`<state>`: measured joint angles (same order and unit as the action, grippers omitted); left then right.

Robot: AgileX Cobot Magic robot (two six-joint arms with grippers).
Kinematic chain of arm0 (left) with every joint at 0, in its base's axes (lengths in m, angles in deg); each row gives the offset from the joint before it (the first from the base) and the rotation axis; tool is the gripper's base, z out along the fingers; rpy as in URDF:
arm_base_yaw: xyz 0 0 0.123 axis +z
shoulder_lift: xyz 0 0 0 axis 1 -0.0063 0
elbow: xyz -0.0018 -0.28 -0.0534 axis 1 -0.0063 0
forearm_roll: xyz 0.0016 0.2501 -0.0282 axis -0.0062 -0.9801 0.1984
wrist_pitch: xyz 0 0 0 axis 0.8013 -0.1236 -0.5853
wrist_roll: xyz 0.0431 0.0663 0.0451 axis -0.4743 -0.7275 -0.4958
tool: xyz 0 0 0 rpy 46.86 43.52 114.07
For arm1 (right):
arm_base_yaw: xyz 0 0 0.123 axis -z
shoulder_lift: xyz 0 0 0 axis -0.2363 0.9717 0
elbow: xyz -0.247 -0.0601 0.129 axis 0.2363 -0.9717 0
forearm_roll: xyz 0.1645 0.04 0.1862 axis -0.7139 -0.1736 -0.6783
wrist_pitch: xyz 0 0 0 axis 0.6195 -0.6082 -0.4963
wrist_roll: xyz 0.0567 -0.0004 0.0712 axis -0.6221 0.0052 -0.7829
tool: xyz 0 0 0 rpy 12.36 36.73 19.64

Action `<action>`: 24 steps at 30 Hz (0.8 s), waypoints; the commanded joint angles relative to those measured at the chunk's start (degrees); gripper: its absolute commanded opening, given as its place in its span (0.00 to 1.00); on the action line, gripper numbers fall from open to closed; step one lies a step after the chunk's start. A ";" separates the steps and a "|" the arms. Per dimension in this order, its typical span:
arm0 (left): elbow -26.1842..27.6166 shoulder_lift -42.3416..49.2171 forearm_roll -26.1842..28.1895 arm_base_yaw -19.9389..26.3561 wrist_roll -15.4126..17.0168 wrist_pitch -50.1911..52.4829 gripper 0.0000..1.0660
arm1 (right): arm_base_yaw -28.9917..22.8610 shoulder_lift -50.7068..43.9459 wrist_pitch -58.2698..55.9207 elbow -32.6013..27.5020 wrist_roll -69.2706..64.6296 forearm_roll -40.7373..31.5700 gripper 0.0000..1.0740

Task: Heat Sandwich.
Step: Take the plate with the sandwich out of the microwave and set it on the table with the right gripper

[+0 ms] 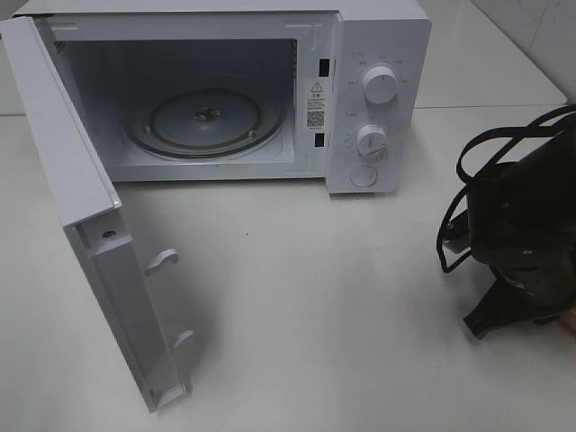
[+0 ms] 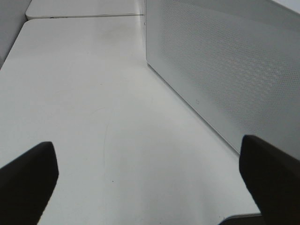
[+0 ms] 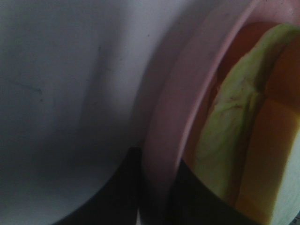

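Note:
In the right wrist view, the sandwich [image 3: 234, 140] shows pale green lettuce and an orange-red layer, lying on a round pink plate [image 3: 173, 103]. My right gripper [image 3: 157, 187] is shut on the plate's rim, one dark finger on each side. In the exterior high view the right arm [image 1: 526, 225] stands at the table's right edge; only a bit of the plate's rim shows there, and the sandwich is hidden. My left gripper [image 2: 150, 183] is open and holds nothing, low over the bare table beside the microwave door [image 2: 225, 70]. The left arm is out of the exterior high view.
The white microwave [image 1: 378, 54] stands at the back with its door [image 1: 63, 162] swung wide open toward the front left. Its glass turntable [image 1: 205, 121] is bare. Two knobs [image 1: 379, 85] sit on its right panel. White tabletop [image 1: 315, 297] stretches in front.

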<state>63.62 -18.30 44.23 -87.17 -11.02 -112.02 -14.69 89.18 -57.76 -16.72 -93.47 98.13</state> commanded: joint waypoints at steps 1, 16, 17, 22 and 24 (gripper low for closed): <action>-0.29 1.15 0.06 0.29 0.34 0.69 0.97 | 1.03 0.80 0.17 0.06 -3.21 3.09 0.09; -0.29 1.15 0.06 0.29 0.34 0.69 0.97 | 0.86 0.11 3.78 0.06 -3.15 -1.20 0.36; -0.29 1.15 0.06 0.29 0.34 0.69 0.97 | 0.86 0.11 3.78 0.06 -3.15 -1.20 0.36; -0.29 1.15 0.06 0.29 0.34 0.69 0.97 | 0.86 -3.04 3.72 0.06 0.29 -2.86 0.40; -0.29 1.15 0.06 0.29 0.34 0.69 0.97 | 0.86 -5.16 3.78 0.06 2.75 -4.87 0.40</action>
<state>63.62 -18.30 44.23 -87.17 -11.02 -112.02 -13.72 85.34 -54.15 -16.61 -92.55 94.40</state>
